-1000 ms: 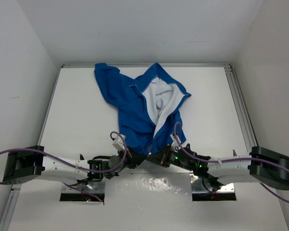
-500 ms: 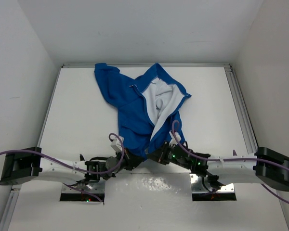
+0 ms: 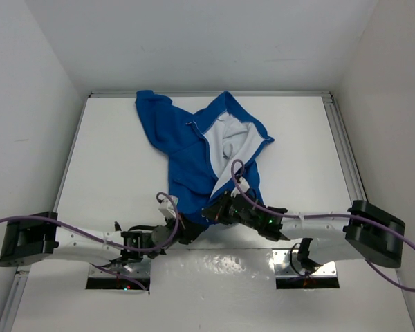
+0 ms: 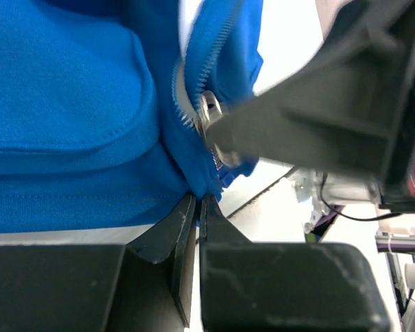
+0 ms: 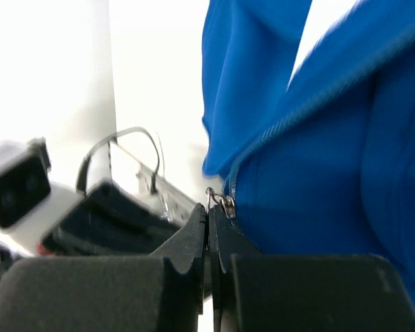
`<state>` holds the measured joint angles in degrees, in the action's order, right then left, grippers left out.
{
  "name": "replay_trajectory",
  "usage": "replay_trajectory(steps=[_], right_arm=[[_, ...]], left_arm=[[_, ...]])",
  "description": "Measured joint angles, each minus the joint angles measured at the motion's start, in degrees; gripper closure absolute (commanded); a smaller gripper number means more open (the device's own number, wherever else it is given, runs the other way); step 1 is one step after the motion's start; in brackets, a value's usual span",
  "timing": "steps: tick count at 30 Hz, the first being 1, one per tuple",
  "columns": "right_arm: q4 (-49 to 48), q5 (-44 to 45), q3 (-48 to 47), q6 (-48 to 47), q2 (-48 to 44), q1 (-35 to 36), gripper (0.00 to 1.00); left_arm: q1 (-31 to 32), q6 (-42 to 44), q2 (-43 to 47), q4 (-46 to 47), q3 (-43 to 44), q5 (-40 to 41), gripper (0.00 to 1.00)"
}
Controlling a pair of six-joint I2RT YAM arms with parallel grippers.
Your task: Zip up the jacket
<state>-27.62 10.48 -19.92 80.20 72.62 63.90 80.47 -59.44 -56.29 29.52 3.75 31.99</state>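
The bright blue jacket (image 3: 194, 155) lies on the white table, front open at the top, its white lining (image 3: 225, 142) showing. My left gripper (image 3: 188, 232) is shut on the jacket's bottom hem (image 4: 200, 181), just below the zipper. My right gripper (image 3: 211, 211) is shut on the silver zipper pull (image 5: 218, 200). In the left wrist view the silver slider (image 4: 209, 123) sits low on the zipper teeth (image 4: 214, 48), beside my right gripper's finger. Both grippers meet at the jacket's bottom edge.
Grey walls close in the table on three sides. A metal rail (image 3: 342, 149) runs along the right edge. Two metal base plates (image 3: 308, 266) sit at the near edge under the arms. Purple cables loop off both arms.
My right gripper has moved up and to the left along the jacket front with the zipper pull. My left gripper has stayed at the hem.
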Motion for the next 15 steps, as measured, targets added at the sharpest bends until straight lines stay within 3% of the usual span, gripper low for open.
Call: replay_trajectory(steps=[9,15], right_arm=[[-0.2,-4.4,-2.2,-0.1,0.3,-16.0,1.00],[-5.6,-0.5,-9.5,1.6,0.7,-30.3,1.00]], left_arm=[[1.1,3.5,8.3,-3.9,0.9,2.0,1.00],[3.2,6.5,12.7,-15.9,1.8,-1.4,1.00]])
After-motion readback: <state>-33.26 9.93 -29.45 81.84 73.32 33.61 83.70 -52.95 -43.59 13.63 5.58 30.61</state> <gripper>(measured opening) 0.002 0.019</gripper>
